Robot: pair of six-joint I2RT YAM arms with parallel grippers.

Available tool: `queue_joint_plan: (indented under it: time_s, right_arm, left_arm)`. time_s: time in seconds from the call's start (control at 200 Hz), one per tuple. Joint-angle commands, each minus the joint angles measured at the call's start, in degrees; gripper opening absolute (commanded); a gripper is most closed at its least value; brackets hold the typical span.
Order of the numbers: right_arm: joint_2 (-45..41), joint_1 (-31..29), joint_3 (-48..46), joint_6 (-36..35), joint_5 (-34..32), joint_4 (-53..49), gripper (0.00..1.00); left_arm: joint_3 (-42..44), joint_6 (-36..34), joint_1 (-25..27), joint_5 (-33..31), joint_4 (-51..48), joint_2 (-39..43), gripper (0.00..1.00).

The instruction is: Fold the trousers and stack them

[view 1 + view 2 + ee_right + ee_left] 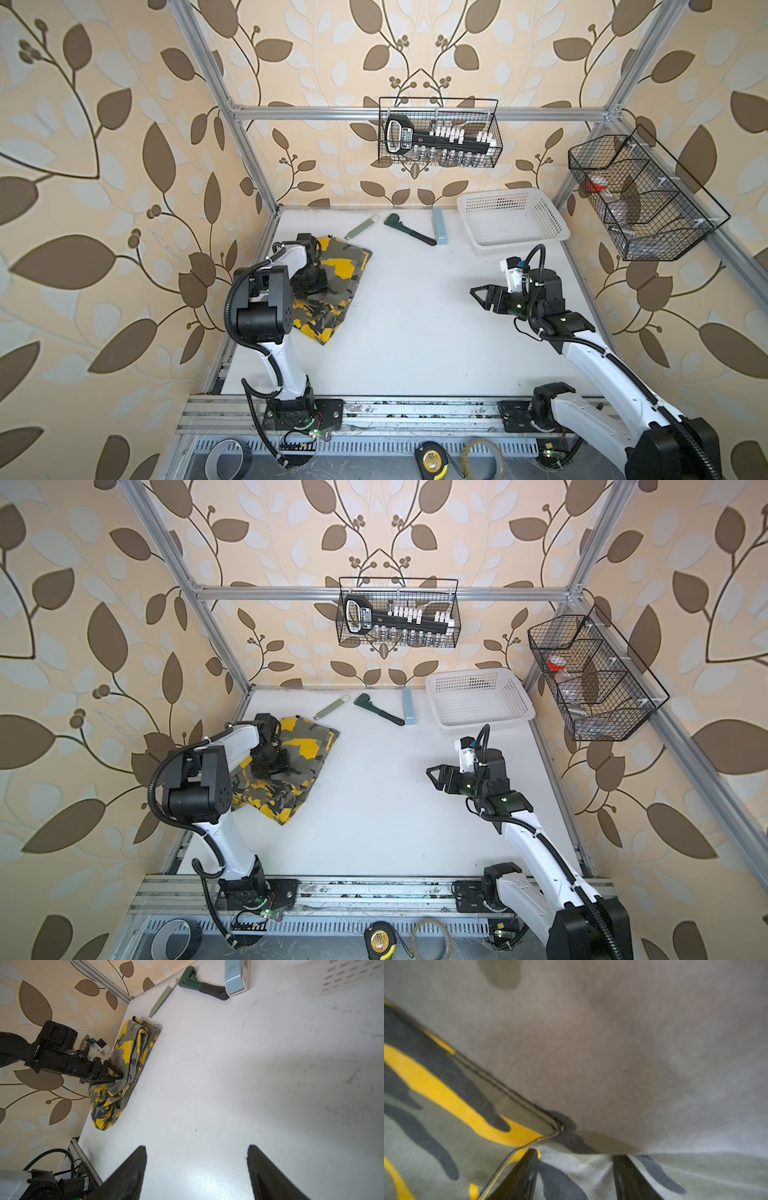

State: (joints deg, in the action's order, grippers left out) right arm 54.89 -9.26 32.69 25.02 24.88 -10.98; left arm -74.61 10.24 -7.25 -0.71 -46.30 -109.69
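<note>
Left gripper [575, 1153] bears on folded trousers [332, 266], likely flattening them; grip undeterminable. Right gripper [197, 1146], released, hovers clear.

Folded camouflage trousers [340, 266], left side

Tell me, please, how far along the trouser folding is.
Still under way: the trousers lie folded into a compact bundle on the left of the table. In hand: the left gripper is down on the cloth; grip unclear. The right gripper hangs open, empty. Left: tidying the rumpled near end, perhaps.
</note>
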Motion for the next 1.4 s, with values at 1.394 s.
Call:
queue_joint_plan:
  time_s: [1.394]
  right_arm:
    - [3.08,7.05,3.66,-8.3,-8.15,4.42,0.81]
  left_arm:
    - [-22.97,-7.04,-2.53,11.43,0.63,4.98,0.85]
